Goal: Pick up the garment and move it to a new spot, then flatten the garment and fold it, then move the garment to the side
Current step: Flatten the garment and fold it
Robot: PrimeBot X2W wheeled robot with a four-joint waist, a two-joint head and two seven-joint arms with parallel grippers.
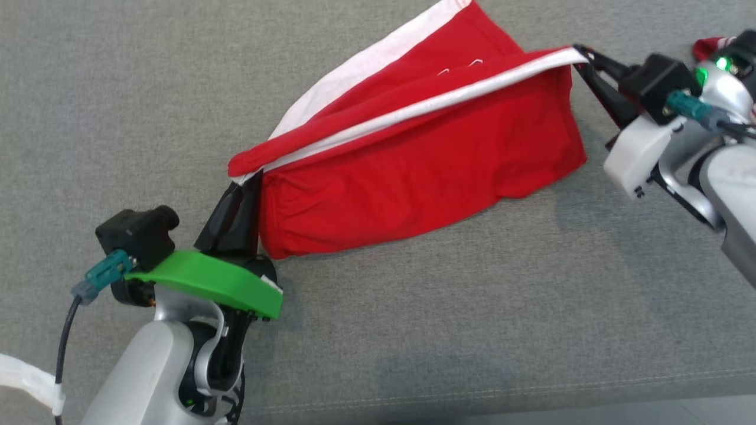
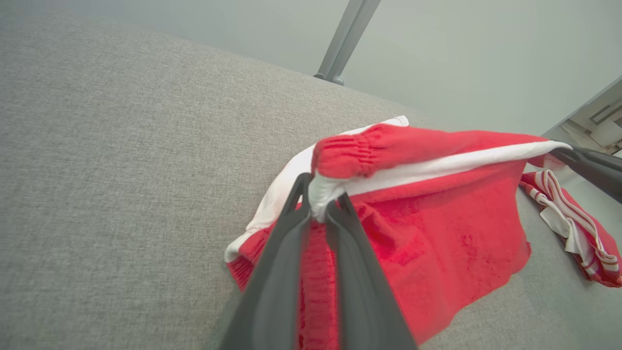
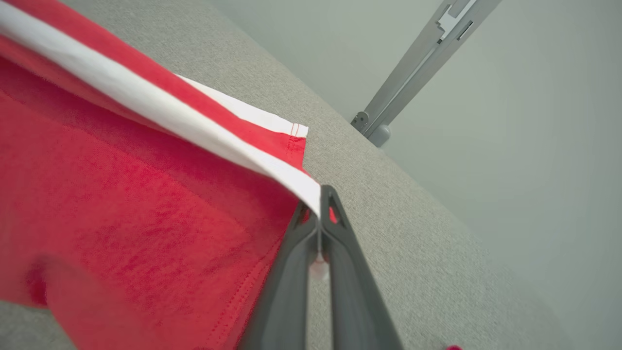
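Note:
The garment (image 1: 413,159) is a pair of red shorts with white side stripes, stretched above the grey cushion between both grippers, its lower part resting on the fabric. My left gripper (image 1: 248,180) is shut on the gathered waistband end (image 2: 340,160) at the lower left. At the upper right my right gripper (image 1: 582,56) is shut on the white-striped hem corner (image 3: 311,192). In the left wrist view my left gripper (image 2: 318,204) pinches white and red cloth between its tips. The right wrist view has my right gripper (image 3: 320,204) clamping the stripe's end.
A second red and white striped cloth (image 2: 573,223) lies bunched on the cushion beyond the right gripper, also at the head view's top right (image 1: 711,46). The cushion's front seam (image 1: 531,391) runs near the bottom. A grey metal post (image 3: 418,68) stands behind the cushion.

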